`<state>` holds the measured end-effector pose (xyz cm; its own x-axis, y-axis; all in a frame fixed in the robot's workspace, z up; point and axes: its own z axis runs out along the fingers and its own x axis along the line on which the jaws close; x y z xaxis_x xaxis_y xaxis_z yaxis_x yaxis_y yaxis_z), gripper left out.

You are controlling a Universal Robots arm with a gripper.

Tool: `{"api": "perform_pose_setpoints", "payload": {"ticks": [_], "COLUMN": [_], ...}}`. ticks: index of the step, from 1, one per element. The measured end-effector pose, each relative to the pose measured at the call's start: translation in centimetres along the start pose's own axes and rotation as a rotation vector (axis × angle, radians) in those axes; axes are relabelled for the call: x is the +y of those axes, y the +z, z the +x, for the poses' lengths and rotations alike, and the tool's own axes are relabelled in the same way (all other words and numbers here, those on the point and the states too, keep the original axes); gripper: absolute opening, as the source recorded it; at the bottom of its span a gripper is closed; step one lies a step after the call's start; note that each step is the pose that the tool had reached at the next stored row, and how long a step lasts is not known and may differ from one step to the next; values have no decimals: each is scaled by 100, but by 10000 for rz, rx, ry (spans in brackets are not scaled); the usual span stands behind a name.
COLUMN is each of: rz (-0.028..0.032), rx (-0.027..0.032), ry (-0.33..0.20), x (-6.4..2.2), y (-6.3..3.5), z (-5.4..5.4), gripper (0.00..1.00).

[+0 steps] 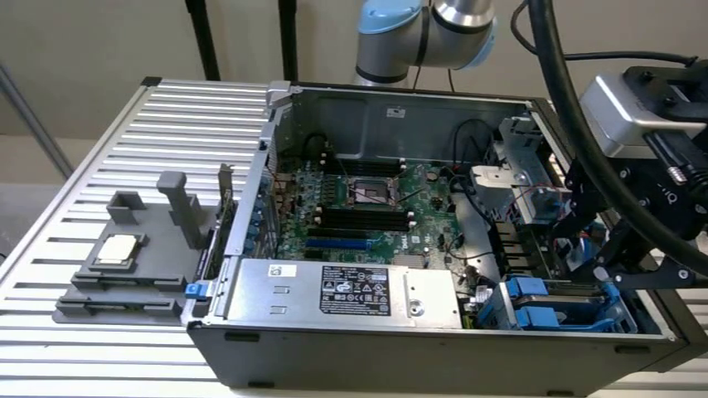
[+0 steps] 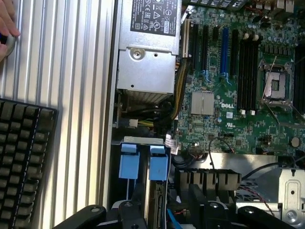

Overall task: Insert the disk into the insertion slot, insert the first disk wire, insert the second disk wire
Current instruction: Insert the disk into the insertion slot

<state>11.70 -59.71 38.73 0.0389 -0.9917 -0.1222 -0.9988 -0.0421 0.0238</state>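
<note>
the disk [image 2: 158, 166] looks seated in the insertion slot [image 1: 615, 308], with its blue carrier tab at the mouth. the jaws hang spread just over it, pinching nothing i can see. i cannot tell whether either disk wire is plugged in.

White "DELL" on the green motherboard [image 2: 228, 119], power-supply box label [image 2: 153, 16] — dense print and marks, not legible
</note>
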Motion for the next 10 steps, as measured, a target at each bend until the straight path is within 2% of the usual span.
{"api": "perform_pose_setpoints", "payload": {"ticks": [4,5,10], "rz": [0,1,1], "rx": [-1,-1,-1], "ry": [2,2,1], "x": [-16,-16,-17], "y": [0,0,0], "z": [0,1,1], "gripper": [47,40,40]}}
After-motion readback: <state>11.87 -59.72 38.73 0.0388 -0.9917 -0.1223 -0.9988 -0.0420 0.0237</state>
